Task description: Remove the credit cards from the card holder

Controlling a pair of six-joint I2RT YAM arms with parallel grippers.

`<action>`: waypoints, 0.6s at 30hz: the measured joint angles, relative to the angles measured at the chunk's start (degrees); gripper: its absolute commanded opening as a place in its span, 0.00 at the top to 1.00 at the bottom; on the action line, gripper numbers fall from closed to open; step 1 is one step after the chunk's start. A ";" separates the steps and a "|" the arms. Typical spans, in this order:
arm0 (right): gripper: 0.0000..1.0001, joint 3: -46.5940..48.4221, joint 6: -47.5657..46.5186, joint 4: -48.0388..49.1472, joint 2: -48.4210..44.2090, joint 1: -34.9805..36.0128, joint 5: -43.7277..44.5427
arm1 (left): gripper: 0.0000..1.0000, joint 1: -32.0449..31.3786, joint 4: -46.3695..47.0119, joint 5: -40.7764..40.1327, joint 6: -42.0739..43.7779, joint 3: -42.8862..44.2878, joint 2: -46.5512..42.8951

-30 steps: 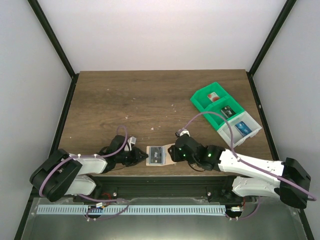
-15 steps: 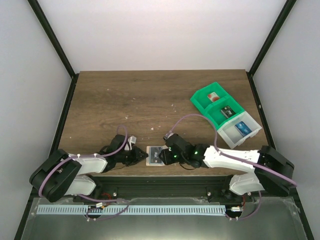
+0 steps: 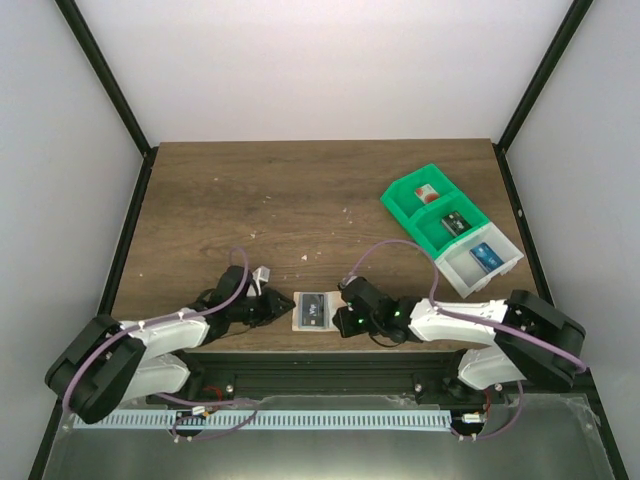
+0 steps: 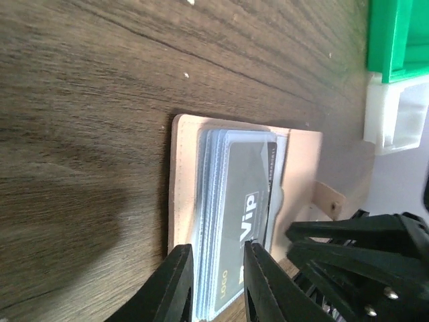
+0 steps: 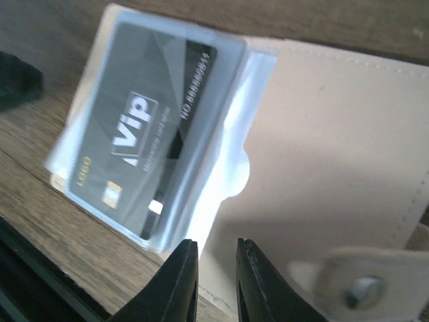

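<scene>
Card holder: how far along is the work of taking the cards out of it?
Done: the card holder lies open on the table, and three cards sit in the green-and-white tray. In hand: the left gripper and the right gripper are at the holder, jaws narrow. Remaining: the grey VIP card is inside its clear sleeve.

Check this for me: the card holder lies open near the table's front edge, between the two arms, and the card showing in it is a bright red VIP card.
One detail is wrong. The card showing in the card holder is dark grey, not bright red. It does read VIP. The right wrist view shows this plainly. The rest of the statement stands as you gave it.
</scene>
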 measured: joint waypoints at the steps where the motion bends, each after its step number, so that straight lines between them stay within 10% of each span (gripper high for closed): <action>1: 0.82 -0.68 0.13 0.59 0.28 -0.02 -0.13 | 0.75 0.00 -0.28 -0.24 0.02 0.00 -0.50; 18: 0.84 -2.19 -0.28 4.90 1.62 -1.05 -1.44 | 0.66 -0.74 -3.23 -1.49 0.92 2.25 -2.73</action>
